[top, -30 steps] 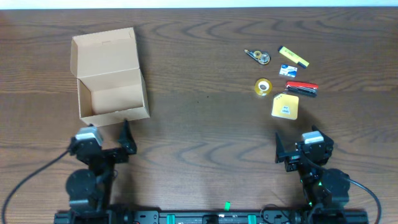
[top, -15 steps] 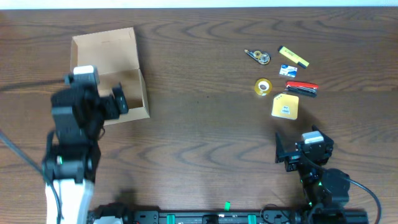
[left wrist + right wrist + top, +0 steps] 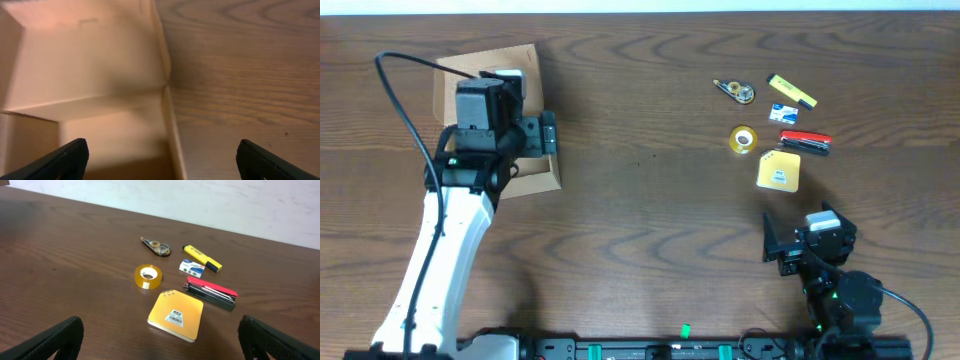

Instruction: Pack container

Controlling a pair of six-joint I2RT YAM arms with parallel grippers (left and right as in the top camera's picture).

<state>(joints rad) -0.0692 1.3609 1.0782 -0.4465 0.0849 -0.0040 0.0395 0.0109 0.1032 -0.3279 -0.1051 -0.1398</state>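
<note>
The container (image 3: 534,181), a tan cardboard box with its flap lid (image 3: 520,56) standing open, sits at the table's far left. My left gripper (image 3: 500,140) hangs above it, open and empty. In the left wrist view the box's right wall (image 3: 167,125) runs between the wide-apart jaws of the left gripper (image 3: 162,152), one finger over the box's inside, the other over the table. My right gripper (image 3: 807,238) rests open near the front edge, right side. In its wrist view the right gripper (image 3: 160,335) faces an orange notepad (image 3: 176,315) with nothing between its fingers.
At the right back lie a correction-tape dispenser (image 3: 735,90), a yellow highlighter (image 3: 791,91), a small blue-white box (image 3: 782,113), a yellow tape roll (image 3: 744,139), a red stapler (image 3: 805,142) and the notepad (image 3: 778,171). Dark wood table (image 3: 650,200) stretches between box and items.
My left arm has lifted from its resting place at the front edge and swung forward over the box. The right arm and all the items have stayed still.
</note>
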